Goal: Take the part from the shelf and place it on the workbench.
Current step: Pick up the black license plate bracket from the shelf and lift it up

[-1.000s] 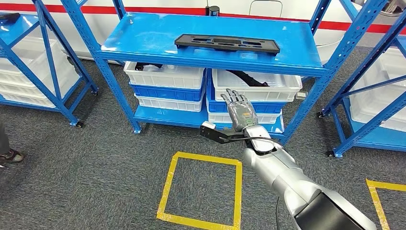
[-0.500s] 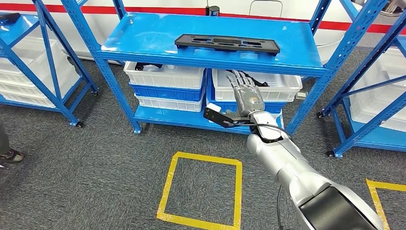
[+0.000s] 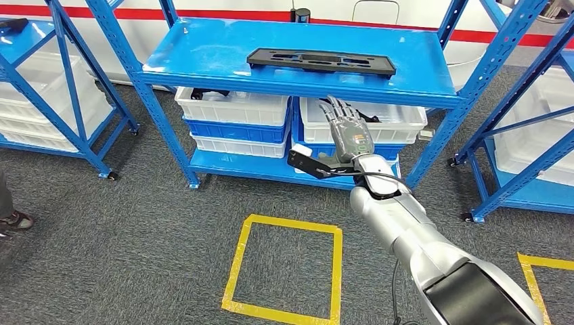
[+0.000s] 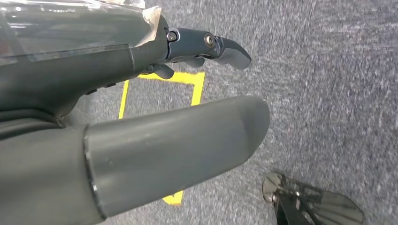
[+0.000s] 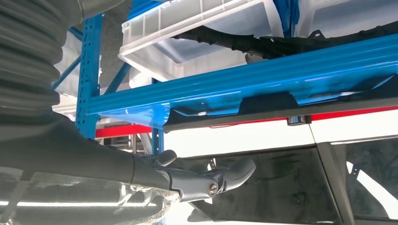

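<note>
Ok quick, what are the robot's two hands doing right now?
Right hand: open, fingers spread, holding nothing, raised just below the top shelf's front edge.
Left hand: hanging over the carpet, open.

1. Black items in the white bins (image 3: 365,122) are largely hidden by the shelf (image 3: 298,74) edge; type can't be told.
2. A person's shoe (image 3: 13,221) is cut off at the head view's left edge.
3. Right hand (image 3: 348,135) fingertips are in plain view at the shelf edge.
</note>
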Robot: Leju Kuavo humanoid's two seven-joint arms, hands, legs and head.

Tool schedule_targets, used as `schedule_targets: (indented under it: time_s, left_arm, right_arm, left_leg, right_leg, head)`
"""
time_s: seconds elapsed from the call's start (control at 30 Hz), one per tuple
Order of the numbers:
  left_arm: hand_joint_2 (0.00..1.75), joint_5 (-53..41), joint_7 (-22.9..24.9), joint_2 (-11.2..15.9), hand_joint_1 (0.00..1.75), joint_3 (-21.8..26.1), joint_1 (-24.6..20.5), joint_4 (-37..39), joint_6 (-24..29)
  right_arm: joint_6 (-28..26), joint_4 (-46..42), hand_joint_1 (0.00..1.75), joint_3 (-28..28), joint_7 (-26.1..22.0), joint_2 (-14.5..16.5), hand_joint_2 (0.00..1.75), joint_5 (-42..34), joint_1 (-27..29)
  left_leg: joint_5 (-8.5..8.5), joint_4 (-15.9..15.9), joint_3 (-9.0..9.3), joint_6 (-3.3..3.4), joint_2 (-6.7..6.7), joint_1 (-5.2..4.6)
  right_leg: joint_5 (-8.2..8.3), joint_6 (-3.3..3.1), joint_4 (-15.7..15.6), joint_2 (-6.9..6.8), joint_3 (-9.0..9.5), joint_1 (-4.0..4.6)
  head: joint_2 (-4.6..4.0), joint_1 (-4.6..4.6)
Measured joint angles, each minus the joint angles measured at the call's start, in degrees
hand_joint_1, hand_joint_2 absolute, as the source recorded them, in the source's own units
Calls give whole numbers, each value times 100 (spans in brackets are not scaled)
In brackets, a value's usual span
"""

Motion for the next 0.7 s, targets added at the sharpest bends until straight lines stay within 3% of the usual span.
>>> schedule_targets:
  time_s: [0.1,0.23,0.27,0.33,0.4,0.43,0.47,0.53,0.57,0.6,0.67,0.7]
  left_arm:
    - [0,18,-44,5,0,31,-2,0,-80]
    - [0,11,-72,2,0,50,-6,0,-81]
    - [0,9,-71,0,0,57,-7,0,-77]
    - [0,9,-70,-2,0,68,-9,0,-75]
    - [0,9,-67,-5,0,72,-8,0,-75]
    - [0,9,-64,-9,0,73,-6,0,-75]
    - [0,9,-63,-14,0,73,-3,0,-75]
    - [0,9,-61,-18,0,74,3,0,-75]
    - [0,9,-60,-13,0,76,-1,0,-75]
    - [0,8,-60,-7,0,78,-8,0,-75]
    - [0,5,-58,-1,0,80,-9,1,-79]
    - [0,3,-55,-3,0,79,-4,2,-81]
  right_arm:
    - [54,0,0,-16,-45,22,175,36,0]
    - [93,7,0,-43,-80,59,175,81,-4]
    - [93,9,0,-46,-85,67,175,94,-14]
    - [93,14,0,-50,-93,79,175,114,-23]
    - [93,24,0,-50,-95,86,175,124,4]
    - [93,31,0,-50,-96,85,175,128,22]
    - [93,37,0,-51,-95,85,175,131,36]
    - [93,46,0,-58,-94,80,175,134,46]
    - [93,54,0,-62,-93,79,175,135,48]
    - [93,61,0,-66,-94,83,175,140,56]
    - [92,72,0,-75,-91,97,175,150,82]
    - [91,73,0,-83,-86,113,175,157,92]
  left_leg:
    - [-22,30,-29,37,5,3]
    - [19,-127,72,178,24,19]
    - [40,-167,126,208,27,31]
    - [63,-201,172,235,28,41]
    - [52,-197,176,223,18,50]
    - [36,-193,188,203,5,61]
    - [10,-183,209,167,-13,83]
    - [-76,-134,255,65,-40,133]
    - [-124,-90,255,10,-49,149]
    - [-171,-52,230,-39,-56,152]
    - [-231,-9,199,-108,-55,152]
    - [-253,4,197,-131,-35,158]
  right_leg:
    - [11,17,-21,2,1,-39]
    - [50,154,128,-3,-25,19]
    - [-31,139,275,-7,-108,25]
    - [-300,84,898,-14,-468,22]
    - [-481,100,1533,-15,-887,6]
    - [-441,158,1595,-15,-986,-6]
    - [-292,236,1416,-16,-974,-24]
    - [142,381,676,-7,-761,-66]
    - [234,363,376,-4,-681,-64]
    - [285,294,227,-4,-631,-52]
    - [239,86,222,-17,-629,-22]
    - [276,25,240,-20,-604,-28]
  head:
    - [0,-13]
    - [0,-10]
    - [0,-3]
    - [0,14]
    - [0,19]
    - [0,19]
    - [0,21]
    - [0,33]
    - [0,47]
    - [0,59]
    - [0,39]
    - [0,18]
